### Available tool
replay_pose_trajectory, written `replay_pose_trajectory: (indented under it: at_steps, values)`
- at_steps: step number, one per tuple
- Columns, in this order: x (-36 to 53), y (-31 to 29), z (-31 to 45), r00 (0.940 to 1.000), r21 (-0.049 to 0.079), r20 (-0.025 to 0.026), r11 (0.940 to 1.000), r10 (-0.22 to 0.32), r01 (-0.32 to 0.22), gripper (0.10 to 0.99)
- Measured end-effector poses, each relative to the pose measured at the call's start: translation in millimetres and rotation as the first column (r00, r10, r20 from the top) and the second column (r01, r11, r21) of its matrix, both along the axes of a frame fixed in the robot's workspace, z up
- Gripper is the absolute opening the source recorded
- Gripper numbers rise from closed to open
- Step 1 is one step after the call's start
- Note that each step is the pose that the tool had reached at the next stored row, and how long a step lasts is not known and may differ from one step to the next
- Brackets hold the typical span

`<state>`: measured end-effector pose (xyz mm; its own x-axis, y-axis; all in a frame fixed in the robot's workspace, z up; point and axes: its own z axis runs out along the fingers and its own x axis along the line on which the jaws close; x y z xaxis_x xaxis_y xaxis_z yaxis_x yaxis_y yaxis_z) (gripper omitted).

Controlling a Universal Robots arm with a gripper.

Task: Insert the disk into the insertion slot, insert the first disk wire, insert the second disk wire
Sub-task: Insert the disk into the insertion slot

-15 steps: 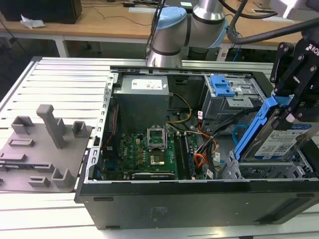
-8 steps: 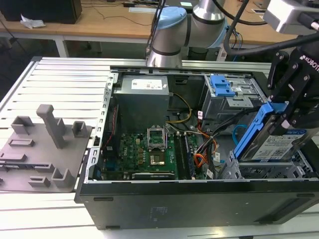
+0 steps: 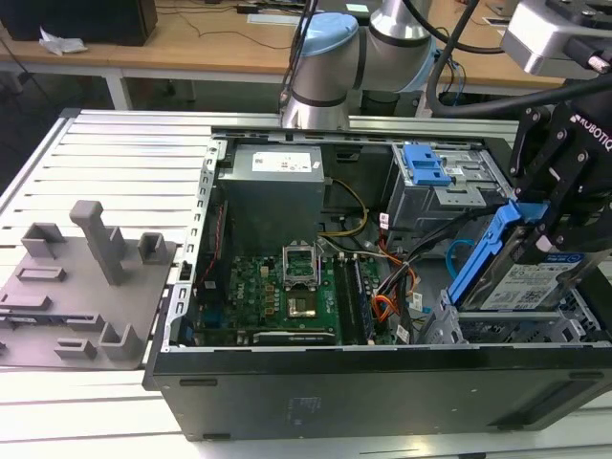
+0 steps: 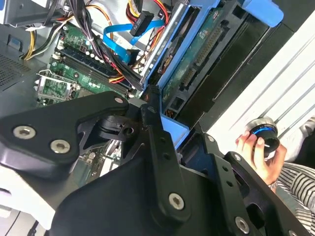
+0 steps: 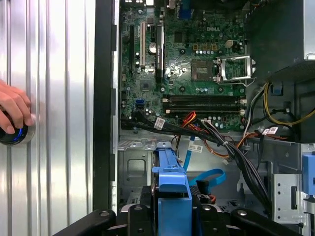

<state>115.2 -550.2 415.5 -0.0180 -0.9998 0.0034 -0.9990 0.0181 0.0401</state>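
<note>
Disk (image 3: 529, 285), just one, in gripper (image 3: 547, 228)

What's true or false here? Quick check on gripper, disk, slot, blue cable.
1. The gripper grips the disk. True.
2. The disk lies flat in the slot. False: it is tilted, with one end raised above the slot.
3. The blue cable is plugged into the disk. False: its plug hangs loose, off the disk.
4. A hand rests on a round knob outside the case. True.
</note>
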Motion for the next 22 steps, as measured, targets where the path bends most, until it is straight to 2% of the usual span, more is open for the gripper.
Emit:
replay_pose_trajectory:
  at_steps: [1, 2, 6, 7, 12, 19, 22]
  values:
    - [0.0, 0.0, 0.0, 1.0, 0.0, -0.0002, 1.0, 0.0, 0.0, 0.373]
    - [0.0, 0.0, -0.2, 1.0, 0.0, -0.0002, 1.0, 0.0, 0.0, 0.439]
    - [0.0, 0.0, -0.4, 1.0, 0.0, -0.0002, 1.0, 0.0, 0.0, 0.439]
    - [0.0, 0.0, -0.4, 1.0, 0.0, -0.0002, 1.0, 0.0, 0.0, 0.42]
    - [0.0, 0.0, -0.8, 1.0, 0.0, -0.0002, 1.0, 0.0, 0.0, 0.114]
    - [0.7, -0.1, -1.3, 1.0, 0.0, -0.0002, 1.0, 0.0, 0.0, 0.106]
    - [8.2, 0.7, -1.3, 1.0, 0.0, -0.0002, 1.0, 0.0, 0.0, 0.106]
